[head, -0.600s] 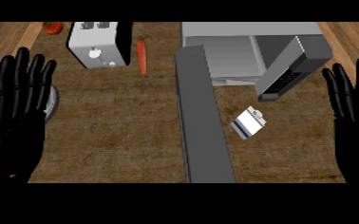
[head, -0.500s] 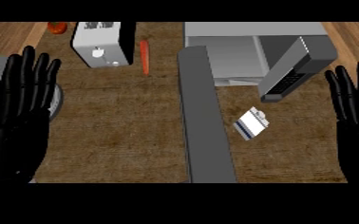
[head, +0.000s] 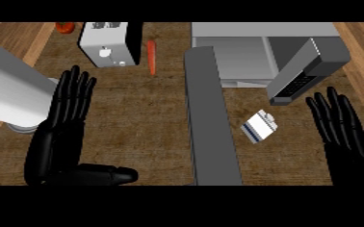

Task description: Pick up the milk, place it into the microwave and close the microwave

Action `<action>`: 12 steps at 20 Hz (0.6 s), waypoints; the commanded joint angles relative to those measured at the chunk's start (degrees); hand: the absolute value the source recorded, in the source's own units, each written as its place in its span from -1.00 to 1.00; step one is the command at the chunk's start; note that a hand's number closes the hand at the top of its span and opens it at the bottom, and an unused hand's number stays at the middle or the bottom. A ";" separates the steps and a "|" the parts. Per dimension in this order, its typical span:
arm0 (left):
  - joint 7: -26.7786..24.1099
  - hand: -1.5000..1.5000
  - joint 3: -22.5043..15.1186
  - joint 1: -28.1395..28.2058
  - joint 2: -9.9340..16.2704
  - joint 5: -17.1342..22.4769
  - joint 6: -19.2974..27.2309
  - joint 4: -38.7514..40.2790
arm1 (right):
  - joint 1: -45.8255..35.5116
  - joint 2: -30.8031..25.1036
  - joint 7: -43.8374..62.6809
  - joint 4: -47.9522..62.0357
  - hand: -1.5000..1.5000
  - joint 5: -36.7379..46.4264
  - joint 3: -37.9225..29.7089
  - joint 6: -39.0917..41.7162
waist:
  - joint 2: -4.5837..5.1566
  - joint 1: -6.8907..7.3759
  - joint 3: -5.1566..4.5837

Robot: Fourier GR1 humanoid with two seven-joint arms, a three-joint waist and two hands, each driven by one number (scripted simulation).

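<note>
Head view showed the microwave (head: 241, 53) standing open, nothing visible inside; the milk (head: 258, 127) lay on the counter (head: 142, 120). Left hand (head: 60, 130) and right hand (head: 341, 125) were spread flat, holding nothing.

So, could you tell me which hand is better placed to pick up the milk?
The right hand: open, just right of the milk with bare counter between. The left hand is beyond the open microwave door.
</note>
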 commanded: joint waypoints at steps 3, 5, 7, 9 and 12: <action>-4.63 -1.00 -9.89 5.07 -1.63 -2.05 6.61 2.77 | 13.49 0.01 -8.13 -1.40 -1.00 -0.34 1.01 5.15 | -0.10 -0.09 0.10; -11.26 -1.00 -14.20 9.97 -1.65 -2.69 8.51 5.02 | 13.17 0.47 -10.75 3.38 -1.00 0.03 0.21 5.48 | -0.08 0.12 0.10; -4.58 -1.00 -17.67 8.75 -1.66 -5.03 11.67 0.70 | 13.25 2.15 -8.51 2.21 -1.00 2.96 3.07 3.95 | -0.08 0.32 0.10; -8.59 -1.00 -14.26 8.75 -1.67 -3.51 9.53 2.80 | 19.07 0.02 -16.93 6.18 -1.00 2.23 0.50 8.13 | -0.09 0.12 0.10; -14.53 -1.00 -20.39 8.18 -1.68 -3.55 15.37 9.37 | 16.09 2.46 -16.98 7.75 -1.00 5.26 1.79 5.38 | -0.02 0.22 0.08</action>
